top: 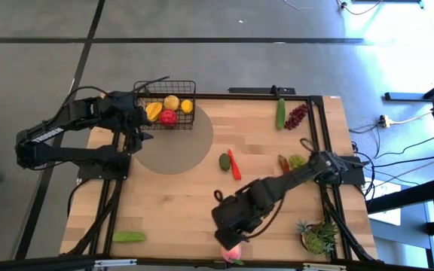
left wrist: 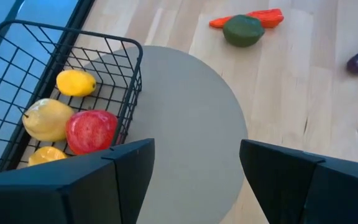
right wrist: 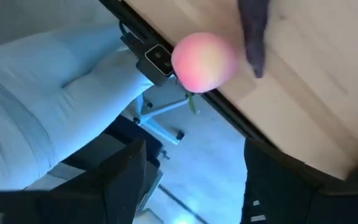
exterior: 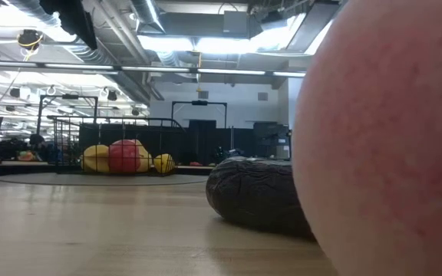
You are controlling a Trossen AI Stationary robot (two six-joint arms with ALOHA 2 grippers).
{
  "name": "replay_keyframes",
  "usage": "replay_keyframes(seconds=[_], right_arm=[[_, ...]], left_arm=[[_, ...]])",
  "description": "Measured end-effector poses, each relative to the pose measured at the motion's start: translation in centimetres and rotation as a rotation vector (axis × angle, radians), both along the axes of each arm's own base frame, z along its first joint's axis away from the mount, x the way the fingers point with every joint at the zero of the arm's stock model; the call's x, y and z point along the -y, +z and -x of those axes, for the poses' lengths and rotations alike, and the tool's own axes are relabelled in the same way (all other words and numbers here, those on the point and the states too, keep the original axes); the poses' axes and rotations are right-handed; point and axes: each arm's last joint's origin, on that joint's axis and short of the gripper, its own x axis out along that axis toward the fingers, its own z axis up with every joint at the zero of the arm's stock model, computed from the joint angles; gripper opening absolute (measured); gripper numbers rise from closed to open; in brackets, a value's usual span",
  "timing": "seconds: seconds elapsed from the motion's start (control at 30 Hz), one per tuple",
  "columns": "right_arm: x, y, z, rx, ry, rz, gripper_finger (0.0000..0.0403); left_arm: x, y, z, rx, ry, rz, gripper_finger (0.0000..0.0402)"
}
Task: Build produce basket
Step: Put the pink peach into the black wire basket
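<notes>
Basket point(top: 173, 105) sits at the far left edge of the table point(top: 202, 203), partly on a grey round mat point(top: 173, 150). Held inside: red apple point(top: 169, 117), one lemon, yellow star fruit, orange mango point(top: 154, 111). Left gripper point(top: 138, 124) hangs just beside the basket, fingers point(left wrist: 123, 171) spread, nothing held. Right gripper point(right wrist: 194, 168) is positioned at the near table edge over the pink peach point(top: 232, 252), fingers spread, peach not gripped. Remaining produce lies scattered on the table: cucumber point(top: 280, 113), grapes point(top: 297, 114), chili point(top: 234, 164).

Grey floor point(top: 202, 22) stretching around the surface, dark seam lines crossing it, cables point(top: 398, 120) trailing at one side, ceiling strip lights point(exterior: 206, 44) glowing over exposed ducts point(exterior: 121, 31)
</notes>
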Motion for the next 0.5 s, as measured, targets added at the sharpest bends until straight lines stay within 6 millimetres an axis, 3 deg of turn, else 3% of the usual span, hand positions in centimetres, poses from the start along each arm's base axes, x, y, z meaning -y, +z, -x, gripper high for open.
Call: replay_keyframes(seconds=[0.27, 0.5], right_arm=[[-3.1, -6.1, -2.5, -0.157, 0.094, -0.172, 0.0261], [-4.2, -9.3, -3.6, -0.225, 0.13, -0.245, 0.0261]], left_arm=[[0.1, -0.2, 0.2, -0.03, -0.001, 0.01, 0.0225], [0.1, -0.3, 0.3, -0.037, -0.001, 0.012, 0.0225]])
